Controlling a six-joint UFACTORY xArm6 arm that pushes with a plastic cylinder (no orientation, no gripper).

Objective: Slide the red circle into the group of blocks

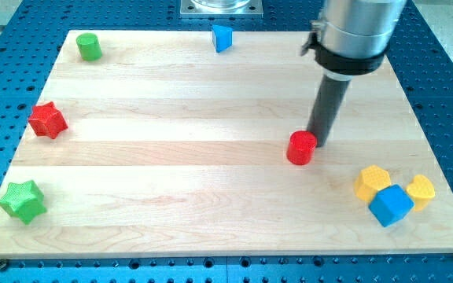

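Near the view's bottom right of the wooden board (211,228), one blue cube (390,205) touches two yellow blocks (372,181) (421,191); one green star (22,200) lies bottom left. Mid-board, the red circle (301,148) stands upright, round, pointing no way, apart from the group. My tip (318,144), a bare rod, touches its right side. Farther: one red star (47,119), one green cylinder (89,47), one blue block (222,38).

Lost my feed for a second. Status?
My tip touching red circle, its upper-right side. Group, blue cube and two yellow blocks, sits lower right. Path clear.
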